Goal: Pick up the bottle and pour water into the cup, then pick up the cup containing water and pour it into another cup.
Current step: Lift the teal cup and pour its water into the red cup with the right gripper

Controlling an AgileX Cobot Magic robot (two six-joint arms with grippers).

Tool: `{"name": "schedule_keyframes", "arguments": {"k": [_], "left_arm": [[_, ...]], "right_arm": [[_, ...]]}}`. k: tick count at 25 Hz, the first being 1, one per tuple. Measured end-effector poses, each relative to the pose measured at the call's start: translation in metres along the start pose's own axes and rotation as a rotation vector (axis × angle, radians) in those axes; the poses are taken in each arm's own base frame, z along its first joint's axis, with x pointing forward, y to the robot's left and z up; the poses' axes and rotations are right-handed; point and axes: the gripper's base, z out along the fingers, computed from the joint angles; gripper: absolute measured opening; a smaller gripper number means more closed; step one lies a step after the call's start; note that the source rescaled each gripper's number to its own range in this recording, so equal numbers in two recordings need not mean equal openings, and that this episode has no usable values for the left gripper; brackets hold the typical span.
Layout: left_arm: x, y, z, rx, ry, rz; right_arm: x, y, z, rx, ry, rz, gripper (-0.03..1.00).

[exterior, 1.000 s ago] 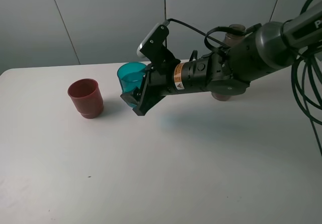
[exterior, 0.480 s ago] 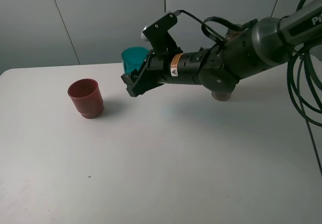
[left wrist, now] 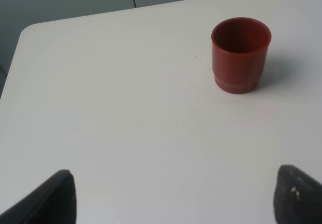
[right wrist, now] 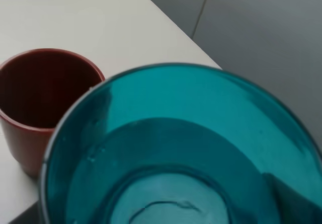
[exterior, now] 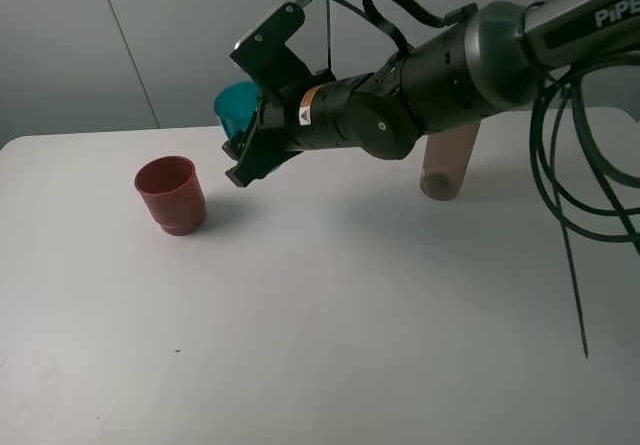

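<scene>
One teal cup (exterior: 233, 108), holding water (right wrist: 166, 183), gripped by right end effector (exterior: 245, 148) clear of bench (exterior: 400, 315); red cup (exterior: 170, 193) stands lower, just beyond its tip, mouth up.

We record one legible marking. In the exterior high view, white lettering (exterior: 612, 13) stands on the dark upper link of the right arm (exterior: 500, 55), at the picture's right edge. We read "PiPE"; the edge cuts the word off there, so the remaining characters cannot be given.

We record one further label (exterior: 305, 115): a small orange-and-white sticker with a black triangular warning sign, fixed on the arm's wrist housing just behind the right end effector (exterior: 243, 143). Its print is too small to read.

In the two wrist views we read no text, number or brand.
</scene>
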Motion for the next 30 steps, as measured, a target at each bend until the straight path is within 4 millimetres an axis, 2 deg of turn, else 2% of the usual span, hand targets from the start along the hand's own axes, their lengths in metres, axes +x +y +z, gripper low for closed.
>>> {"name": "schedule_keyframes", "arguments": {"k": [3,7,16,30], "left_arm": [[0.0,0.0,0.0,0.0,0.0,0.0],[0.0,0.0,0.0,0.0,0.0,0.0],[0.0,0.0,0.0,0.0,0.0,0.002],[0.0,0.0,0.0,0.0,0.0,0.004]], "right_arm": [[-0.011,0.006,0.006,-0.017,0.026,-0.044,0.15],[-0.016,0.011,0.021,-0.031,0.079,-0.078,0.15],[-0.027,0.008,0.045,-0.022,0.156,-0.092,0.15],[-0.041,0.0,0.062,0.021,0.144,-0.3,0.15]]}}
